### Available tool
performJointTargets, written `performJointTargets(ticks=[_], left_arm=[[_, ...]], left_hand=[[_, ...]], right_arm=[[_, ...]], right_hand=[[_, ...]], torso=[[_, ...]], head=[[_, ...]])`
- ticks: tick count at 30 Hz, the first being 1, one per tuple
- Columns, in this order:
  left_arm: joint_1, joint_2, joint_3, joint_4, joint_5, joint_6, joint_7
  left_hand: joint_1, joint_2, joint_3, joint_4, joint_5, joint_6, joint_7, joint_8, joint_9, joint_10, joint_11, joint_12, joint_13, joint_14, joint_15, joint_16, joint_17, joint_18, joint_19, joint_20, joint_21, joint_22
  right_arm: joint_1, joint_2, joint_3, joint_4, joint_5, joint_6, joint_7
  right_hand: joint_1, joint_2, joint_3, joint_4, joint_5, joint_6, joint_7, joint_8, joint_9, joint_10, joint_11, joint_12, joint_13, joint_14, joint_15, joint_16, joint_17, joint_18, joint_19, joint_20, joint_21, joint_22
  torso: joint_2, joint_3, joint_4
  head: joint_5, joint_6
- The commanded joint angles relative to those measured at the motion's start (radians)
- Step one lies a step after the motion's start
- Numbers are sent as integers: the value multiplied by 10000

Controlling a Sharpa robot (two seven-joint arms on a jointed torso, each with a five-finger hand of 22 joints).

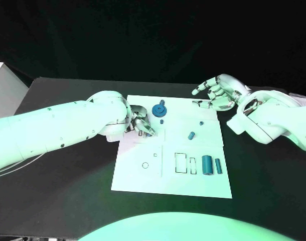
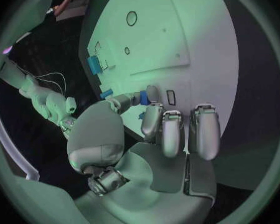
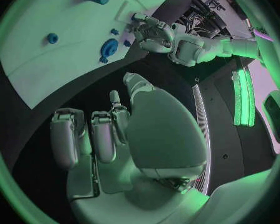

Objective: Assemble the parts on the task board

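Left hand [image 1: 140, 123] sits low on the board's [image 1: 171, 175] left edge, fingers curled, holding nothing I can see. Right hand [image 1: 216, 93] hovers loose, empty. Parts scattered; you could knock the gear [image 1: 159, 110] or cylinder [image 1: 206, 164] when reaching.

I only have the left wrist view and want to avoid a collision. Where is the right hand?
Observer: The right hand is by the far right corner of the white board, fingers apart, holding nothing.
Operator: And the blue bit past my thumb?
Observer: That's a blue gear lying on the board, right beside the left hand.
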Motion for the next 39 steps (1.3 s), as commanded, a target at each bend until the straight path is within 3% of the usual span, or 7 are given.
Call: performJointTargets(ticks=[1, 9, 26, 27, 30, 31, 39], left_arm=[[-71, 66, -52, -14, 67, 221, 12], [-71, 66, -52, -13, 46, 108, 25], [-71, 52, -49, -30, 14, -58, 43], [-71, 52, -49, -32, 14, -58, 43], [-71, 53, -47, -38, 17, -64, 44], [-71, 53, -47, -38, 19, -65, 44], [-71, 56, -33, -36, 35, -85, 47]], left_hand=[[352, 483, 1231, -1302, -114, 41, -92, -18, 8, 14, 15, 34, 19, 1040, 53, 33, 2634, -84, -22, 37, -19, 746], [110, 505, 947, -1083, -526, 144, -112, -30, -8, 51, 9, 77, 77, 1040, 55, 33, 2634, -95, 7, 41, -4, 796], [-23, 538, 685, -850, -694, 181, -120, -53, -22, 54, 2, 75, 82, 1040, 49, 33, 2634, -94, 7, 36, -10, 795], [-34, 538, 638, -821, -735, 184, -123, -55, -22, 54, 0, 75, 83, 1040, 47, 33, 2634, -95, 11, 36, -8, 801], [-64, 556, 312, -620, -1383, 196, -137, -80, -28, 54, -11, 74, 90, 1040, 38, 33, 2634, -93, 8, 27, -19, 796], [-113, 535, 181, -527, -1446, 211, -135, -81, -29, 55, -9, 74, 92, 1040, 39, 33, 2634, -96, 14, 26, -16, 806], [-203, 465, -579, -108, -1471, 244, -148, -111, -36, 54, -19, 69, 98, 1040, 28, 33, 2634, -97, 22, 14, -22, 817]], right_arm=[[-17, 6, -1, 6, -61, 149, 111], [-27, 6, -1, 2, -61, 153, 111], [-36, -6, -1, 8, -61, 155, 110], [-36, -6, -1, 8, -61, 156, 110], [-37, -8, -1, 10, -61, 157, 109], [-37, -9, -1, 10, -61, 157, 109], [-37, -14, -1, 15, -61, 156, 109]], right_hand=[[-89, 19, 68, 11, 53, -62, 7, -14, -14, -38, -10, -2, 869, 826, 65, -53, 1894, 138, 545, 42, -38, 1907], [-86, 17, 82, 9, 73, -63, 7, -15, -15, -37, -9, -1, 869, 824, 64, -57, 1887, 139, 542, 42, -44, 1903], [-87, 13, 96, 8, 94, -63, 8, -15, -16, -36, -10, 1, 871, 827, 64, -51, 1898, 136, 549, 41, -30, 1913], [-87, 13, 96, 8, 94, -63, 8, -15, -16, -36, -10, 1, 871, 827, 64, -51, 1898, 136, 549, 41, -30, 1913], [-91, 9, 113, 9, 121, -63, 9, -15, -17, -42, -9, -5, 864, 824, 64, -56, 1889, 140, 541, 40, -48, 1902], [-91, 9, 113, 9, 121, -63, 9, -15, -17, -42, -9, -5, 864, 824, 64, -56, 1889, 140, 541, 40, -48, 1902], [-91, 9, 113, 9, 121, -63, 9, -15, -17, -42, -9, -5, 864, 824, 64, -56, 1889, 140, 541, 40, -48, 1902]], torso=[[0, -1, 2], [2, -2, 1], [3, 1, 0], [2, 1, -2], [1, 0, -4], [1, 0, -4], [5, 1, 0]], head=[[-9, 2], [-17, 17], [-29, 65], [-26, 66], [-29, 68], [-29, 68], [-41, 82]])
